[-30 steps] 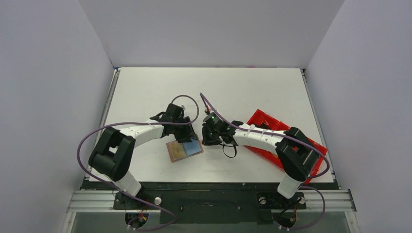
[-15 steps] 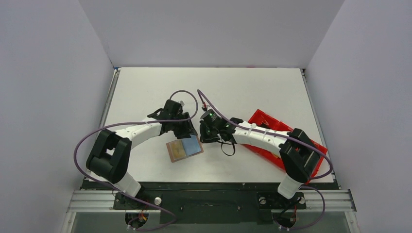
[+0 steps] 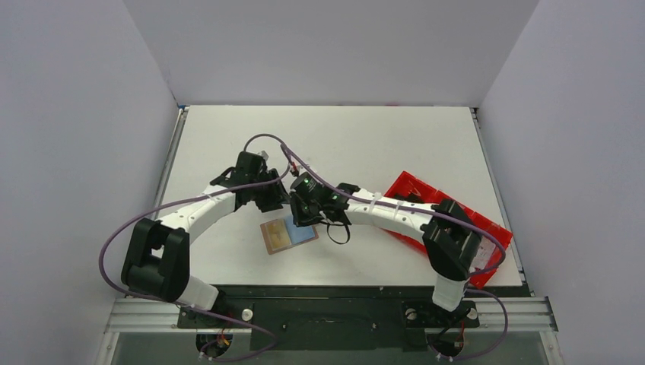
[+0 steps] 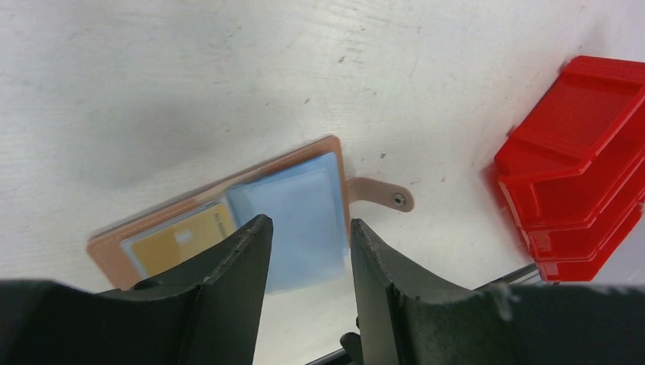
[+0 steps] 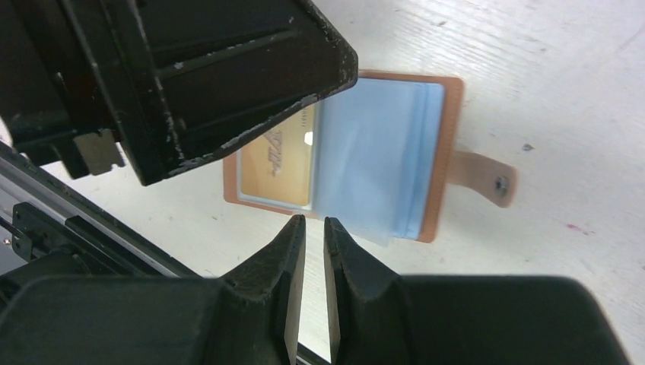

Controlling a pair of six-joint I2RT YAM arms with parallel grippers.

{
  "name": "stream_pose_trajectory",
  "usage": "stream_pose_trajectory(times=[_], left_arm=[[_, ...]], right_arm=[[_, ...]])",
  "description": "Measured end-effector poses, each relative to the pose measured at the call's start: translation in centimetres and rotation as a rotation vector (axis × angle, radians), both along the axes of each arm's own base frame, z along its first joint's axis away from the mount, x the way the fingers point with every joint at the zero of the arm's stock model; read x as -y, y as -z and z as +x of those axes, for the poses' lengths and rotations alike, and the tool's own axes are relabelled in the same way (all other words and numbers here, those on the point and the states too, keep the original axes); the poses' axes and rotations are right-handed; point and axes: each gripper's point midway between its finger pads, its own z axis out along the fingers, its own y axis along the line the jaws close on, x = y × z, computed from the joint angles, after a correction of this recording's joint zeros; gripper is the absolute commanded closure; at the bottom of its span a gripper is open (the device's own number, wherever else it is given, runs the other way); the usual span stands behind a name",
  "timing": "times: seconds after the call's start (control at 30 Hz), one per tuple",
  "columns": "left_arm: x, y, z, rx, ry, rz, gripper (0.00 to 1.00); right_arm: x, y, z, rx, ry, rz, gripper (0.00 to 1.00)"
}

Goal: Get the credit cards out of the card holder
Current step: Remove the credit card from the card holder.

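The card holder (image 3: 289,236) lies open and flat on the table, brown with light blue panels (image 4: 304,198) and its strap tab (image 4: 384,194) sticking out. A gold card (image 5: 278,171) sits in one pocket, also seen as the gold card (image 4: 179,242) in the left wrist view. My left gripper (image 4: 308,220) hovers open above the blue panel with nothing between its fingers. My right gripper (image 5: 313,219) hangs just off the holder's near edge (image 5: 342,220), its fingers only a narrow slit apart and empty. From above, the left gripper (image 3: 268,199) and right gripper (image 3: 302,211) crowd together over the holder's far side.
A long red plastic tray (image 3: 411,190) lies to the right under the right arm, and the red tray (image 4: 578,175) shows at the edge of the left wrist view. The table's front edge (image 3: 327,284) runs close below the holder. Cables loop above both wrists.
Both arms have shifted left. The left gripper moved up and left above the holder; the right gripper slid left until it is over the holder's far right corner.
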Motion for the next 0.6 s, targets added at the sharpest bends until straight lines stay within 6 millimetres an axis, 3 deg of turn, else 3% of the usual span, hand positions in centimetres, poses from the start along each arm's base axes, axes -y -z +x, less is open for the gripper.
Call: stream_pose_trajectory(times=[0.2,0.37,0.6], left_arm=[[-3.8,0.7,-0.9,-0.022,-0.097,0.07,0.6],[-7.9,1.6,-2.2,-0.042,-0.208,0.118,0.6],[-9.0,2.7,-4.2,-0.078,-0.231,0.121,0.69]], right_arm=[[-2.5,0.8,-0.4,-0.006,-0.052,-0.02,0.72],[-3.9,3.2,-0.3,-0.027,-0.085,-0.058,0.69],[-4.3,6.5,-0.4,-0.071,-0.099,-0.106,0.69]])
